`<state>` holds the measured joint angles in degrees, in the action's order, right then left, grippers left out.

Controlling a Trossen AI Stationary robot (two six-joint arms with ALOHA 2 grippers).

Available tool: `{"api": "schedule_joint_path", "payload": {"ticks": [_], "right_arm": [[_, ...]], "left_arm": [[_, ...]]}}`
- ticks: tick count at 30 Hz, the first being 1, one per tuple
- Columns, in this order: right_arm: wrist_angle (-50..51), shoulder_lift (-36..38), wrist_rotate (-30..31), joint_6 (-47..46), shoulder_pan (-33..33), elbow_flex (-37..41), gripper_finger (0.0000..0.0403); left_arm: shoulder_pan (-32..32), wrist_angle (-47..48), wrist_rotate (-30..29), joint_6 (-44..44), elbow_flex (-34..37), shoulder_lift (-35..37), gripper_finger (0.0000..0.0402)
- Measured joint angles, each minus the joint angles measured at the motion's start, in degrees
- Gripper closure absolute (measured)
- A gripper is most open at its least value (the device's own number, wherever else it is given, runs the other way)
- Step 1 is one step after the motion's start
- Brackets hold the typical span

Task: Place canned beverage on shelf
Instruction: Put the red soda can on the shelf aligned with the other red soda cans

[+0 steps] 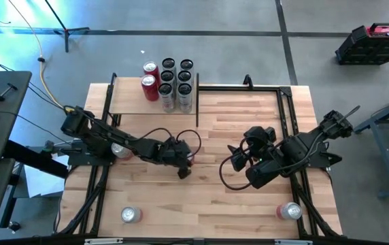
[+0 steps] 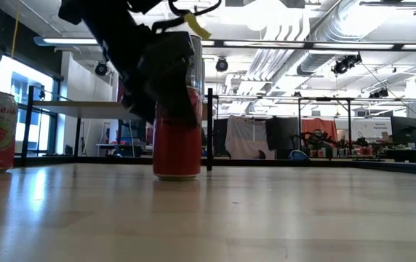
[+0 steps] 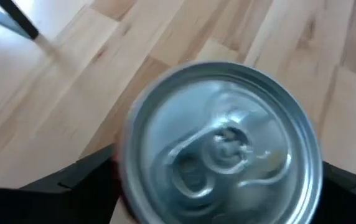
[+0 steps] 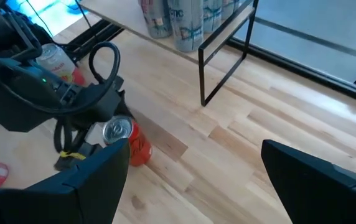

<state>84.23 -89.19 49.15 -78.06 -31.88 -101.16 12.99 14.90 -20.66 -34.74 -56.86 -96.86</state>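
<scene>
A red beverage can (image 1: 190, 162) stands upright on the tabletop near its middle; its base rests on the wood (image 2: 177, 175). My left gripper (image 3: 218, 183) is open and slants down over the can's silver top (image 3: 221, 149), with one finger on each side of the upper body. I see no plain touch. My right gripper (image 4: 193, 180) hangs open and holds nothing, raised above the table to the can's right (image 1: 245, 163). The shelf (image 1: 133, 103), a light plank in a black frame, stands at the far left. Red and silver cans (image 1: 174, 85) are grouped at its far right corner.
Loose cans stand on the table at the near left (image 1: 130, 215), at the near right (image 1: 290, 211) and under my left arm (image 1: 120, 150). A black frame post (image 4: 201, 74) of the shelf rises beyond the can. Bare wood lies between the two arms.
</scene>
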Motion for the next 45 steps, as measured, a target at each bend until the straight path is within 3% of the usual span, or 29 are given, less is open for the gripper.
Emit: {"api": "schedule_joint_path", "payload": {"ticks": [6, 10, 14, 22, 29, 35, 40, 45], "right_arm": [[0.42, 0.0, 0.39, 0.58, 0.0, 0.0, 0.0054], [0.39, 0.0, 0.39, 2.2, 0.0, 0.0, 0.0054], [0.11, -0.08, 0.55, 4.8, -0.01, 0.0, 0.0054], [-1.82, -2.24, 1.6, 11.14, -0.92, 0.0, 0.0054], [-11.56, -2.45, 3.23, 16.48, 1.61, 0.0, 0.0054], [-23.62, -2.75, 5.06, 23.75, 2.89, 0.0, 0.0054], [-31.43, -2.75, 8.92, 25.2, 6.39, 0.0, 0.0054], [-38.55, -3.09, 11.06, 25.58, 11.67, 0.0, 0.0054]], "left_arm": [[0.0, 3.75, 2.56, -1.17, -0.09, 1.77, 0.0102], [0.23, 9.06, 4.99, -2.19, 0.07, 5.4, 0.0108], [0.75, 14.33, 6.86, 0.42, -0.98, 12.63, 0.0108], [3.23, 34.07, 10.06, 3.5, -9.67, 27.83, 0.0108], [4.41, 46.87, 6.72, 5.28, -13.04, 41.32, 0.0108], [-0.91, 50.93, 1.47, 14.49, -10.96, 50.41, 0.0108], [-7.82, 51.64, 5.37, 23.74, -7.29, 54.08, 0.0108], [-15.89, 51.24, 10.0, 34.35, -6.25, 52.79, 0.0108]]}}
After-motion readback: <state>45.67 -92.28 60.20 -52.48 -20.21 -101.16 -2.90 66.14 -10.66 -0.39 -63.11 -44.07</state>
